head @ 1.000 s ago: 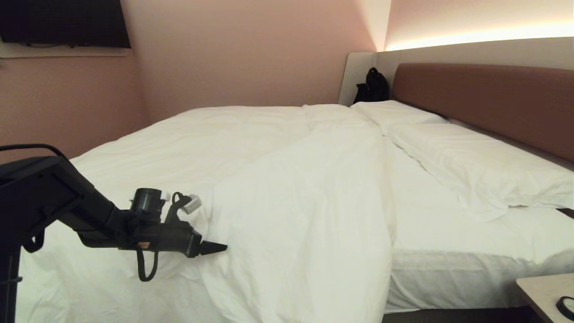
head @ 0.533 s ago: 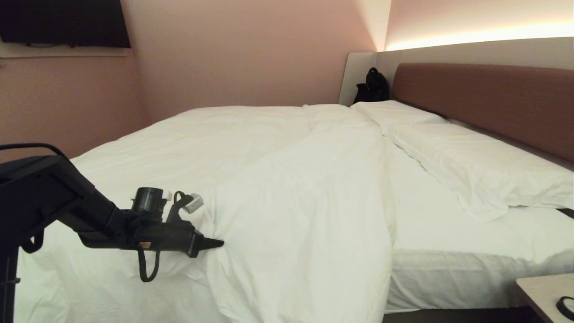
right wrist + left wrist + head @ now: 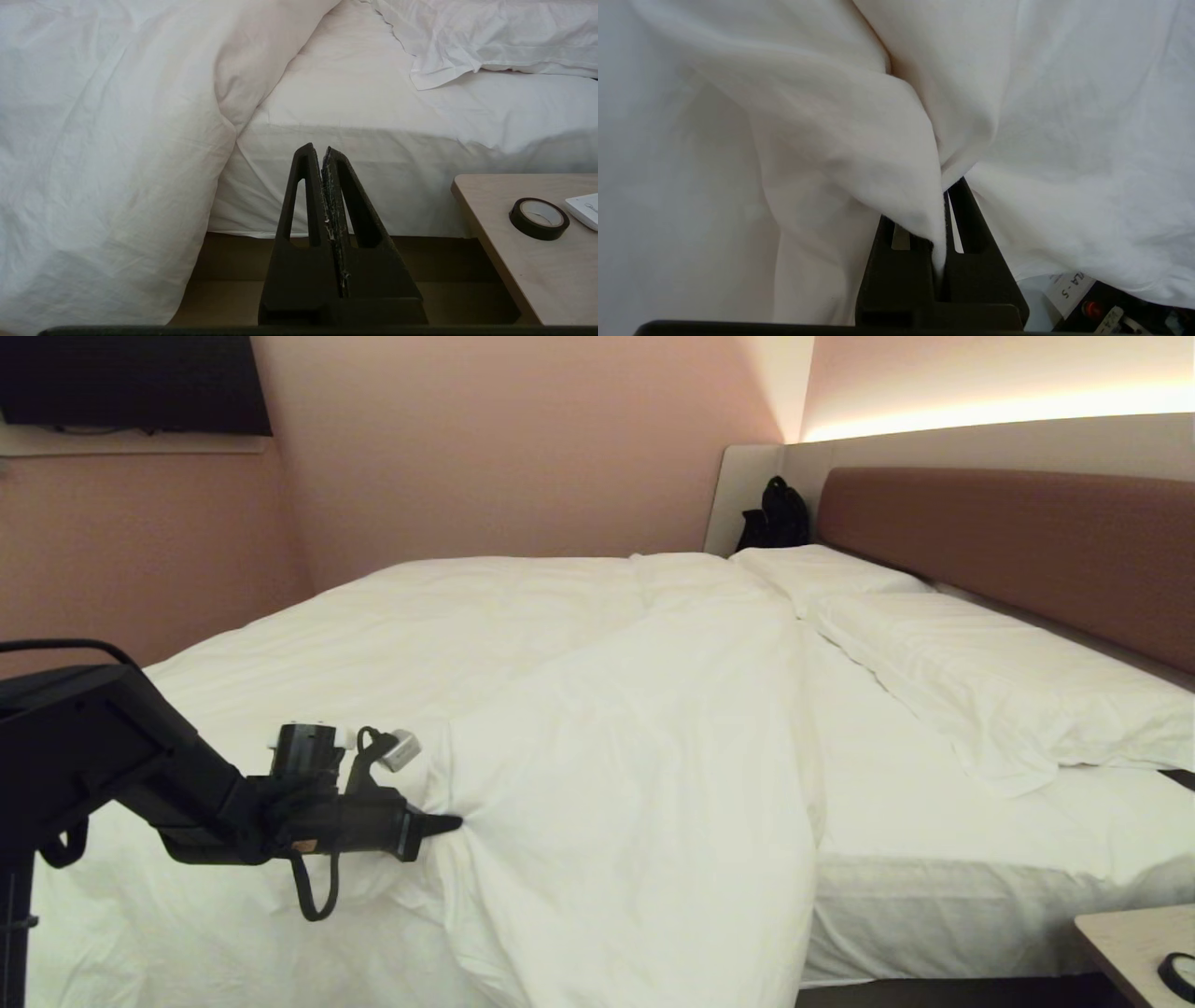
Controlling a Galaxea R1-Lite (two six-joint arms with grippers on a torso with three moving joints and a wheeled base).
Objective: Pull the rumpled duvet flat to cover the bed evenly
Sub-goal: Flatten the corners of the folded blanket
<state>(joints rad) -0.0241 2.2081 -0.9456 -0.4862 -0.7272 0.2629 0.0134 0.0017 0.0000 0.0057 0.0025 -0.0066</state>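
Left gripper pinches a duvet fold at the bed's near edge. Only the wrist view shows cloth wedged between the fingers. Right gripper pressed together, empty.

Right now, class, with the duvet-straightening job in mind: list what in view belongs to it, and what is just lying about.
Belongs to the job:
- duvet
- bed
- left gripper, shut on a duvet fold

Just lying about:
- two pillows
- black bag by the headboard
- tape roll on the side table
- right gripper, shut, idle
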